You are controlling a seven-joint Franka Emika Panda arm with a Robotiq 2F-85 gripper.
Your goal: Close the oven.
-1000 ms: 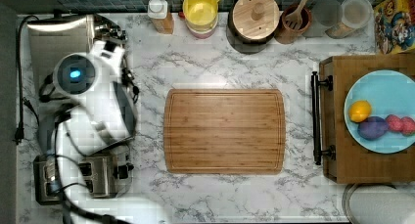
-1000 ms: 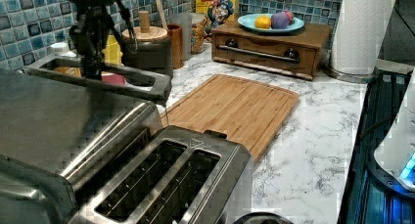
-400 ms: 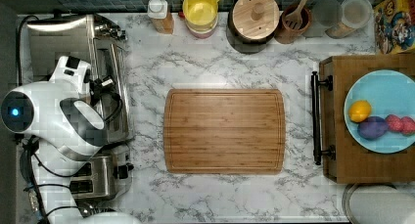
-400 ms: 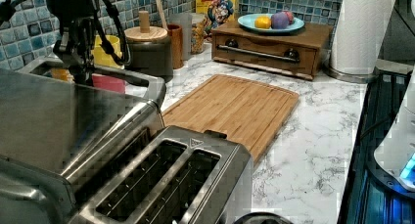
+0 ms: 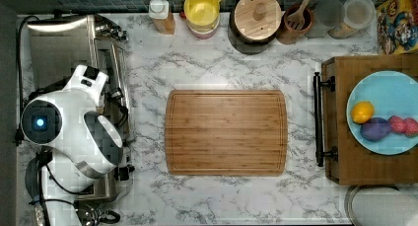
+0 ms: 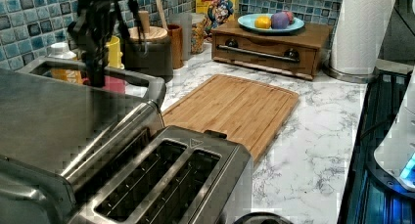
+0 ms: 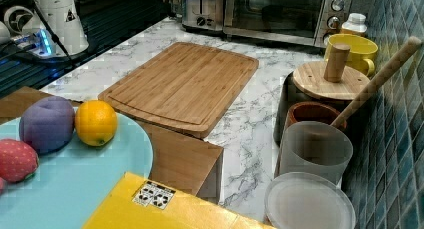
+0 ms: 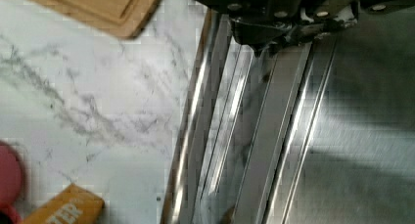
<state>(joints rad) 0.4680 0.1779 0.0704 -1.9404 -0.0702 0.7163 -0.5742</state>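
Note:
The brushed-steel oven (image 5: 59,43) stands at the top view's left edge, and it appears again at the back of the right view as the oven (image 7: 285,11). Its glass door (image 7: 272,9) looks upright against the front. The long bar handle (image 6: 122,77) runs along the door's top edge, and the same handle (image 8: 195,136) lies just beyond the steel top. My gripper (image 6: 98,75) hangs straight down right behind that handle, fingers together with nothing between them. In the wrist view the gripper (image 8: 274,40) is over the strip between door and top. The white arm (image 5: 74,122) covers the oven's near half.
A two-slot toaster (image 6: 161,185) stands beside the oven. A bamboo cutting board (image 5: 226,132) lies mid-counter. A bottle (image 5: 160,14), yellow cup (image 5: 202,9) and lidded pot (image 5: 257,14) line the tiled wall. A blue plate (image 5: 389,93) of fruit sits on a wooden drawer box.
The arm has swung toward the top view's left, back over the oven, and the door's strip in the top view has narrowed as the door came up.

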